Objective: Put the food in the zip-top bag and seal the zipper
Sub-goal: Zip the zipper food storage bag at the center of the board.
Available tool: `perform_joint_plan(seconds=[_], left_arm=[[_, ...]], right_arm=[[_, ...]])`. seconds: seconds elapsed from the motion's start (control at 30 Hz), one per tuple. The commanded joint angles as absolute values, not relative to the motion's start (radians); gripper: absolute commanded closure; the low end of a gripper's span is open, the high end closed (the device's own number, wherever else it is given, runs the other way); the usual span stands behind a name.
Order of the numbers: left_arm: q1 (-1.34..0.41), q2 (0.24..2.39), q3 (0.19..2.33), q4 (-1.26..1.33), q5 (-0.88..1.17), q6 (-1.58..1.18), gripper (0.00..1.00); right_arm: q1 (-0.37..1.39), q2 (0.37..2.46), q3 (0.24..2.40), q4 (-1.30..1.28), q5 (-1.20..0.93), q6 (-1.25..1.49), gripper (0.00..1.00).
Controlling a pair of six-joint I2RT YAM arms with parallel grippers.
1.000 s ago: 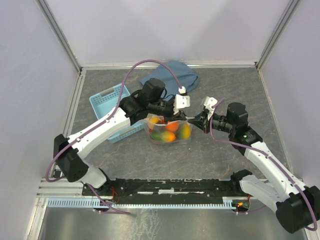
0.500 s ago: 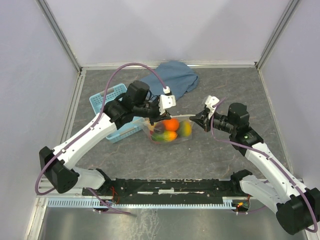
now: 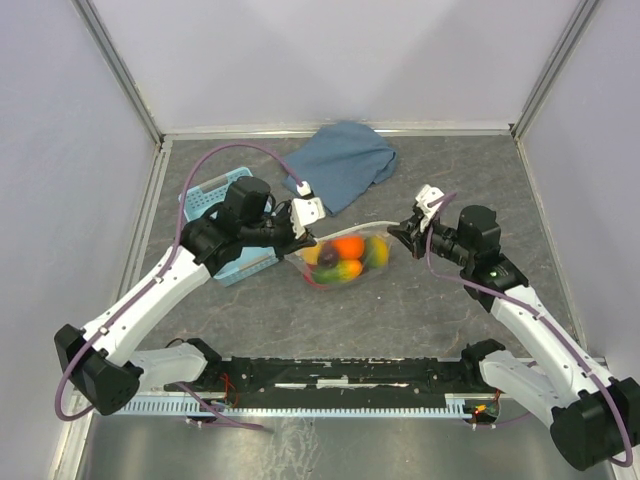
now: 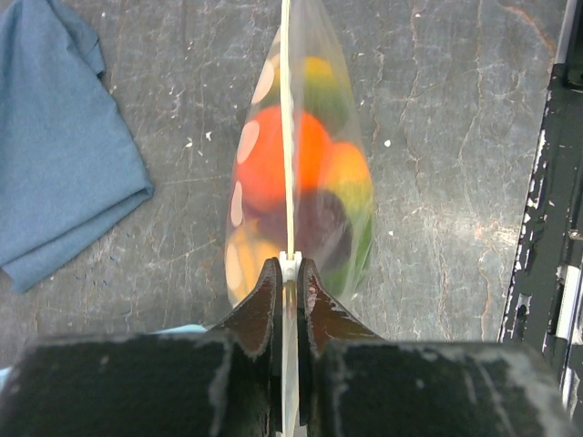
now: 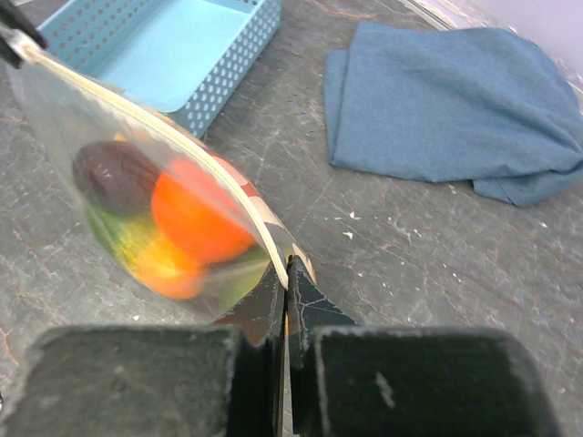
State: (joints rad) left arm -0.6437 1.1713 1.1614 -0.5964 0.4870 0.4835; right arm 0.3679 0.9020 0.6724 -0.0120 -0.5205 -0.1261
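The zip-top bag [image 3: 352, 262] hangs stretched between my two grippers just above the table. The food [image 3: 347, 249] is inside it: orange, yellow, green and dark purple fruits [image 4: 278, 164]. My left gripper [image 3: 298, 240] is shut on the zipper [image 4: 286, 137] at the bag's left end, with a small white slider at the fingertips of the left gripper [image 4: 289, 269]. My right gripper [image 3: 394, 231] is shut on the bag's right end. In the right wrist view the right gripper [image 5: 286, 266] pinches the zipper [image 5: 173, 137], which runs taut away from it.
A light-blue basket [image 3: 206, 199] stands left of the bag, partly under my left arm. A folded blue cloth [image 3: 342, 165] lies behind the bag. The black base rail [image 4: 547, 237] runs along the near edge of the table.
My left gripper has moved leftwards along the bag's top edge, from close to the right gripper to the left end. The bag now hangs stretched, and the right gripper has barely moved.
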Motion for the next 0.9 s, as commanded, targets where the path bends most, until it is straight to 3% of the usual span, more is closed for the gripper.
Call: perform_joint_plan(seconds=[0.0, 0.5, 0.87], left_arm=[[-0.611, 1.111, 1.128, -0.625, 0.451, 0.437, 0.97], [-0.598, 1.026, 1.042, -0.582, 0.419, 0.376, 0.97], [-0.599, 1.041, 0.933, -0.430, 0.498, 0.119, 0.97]], right_arm=[[0.331, 0.878, 0.676, 0.016, -0.378, -0.081, 0.98], [0.253, 0.884, 0.729, -0.046, -0.179, 0.009, 0.98], [0.220, 0.913, 0.780, -0.098, -0.119, 0.049, 0.98]])
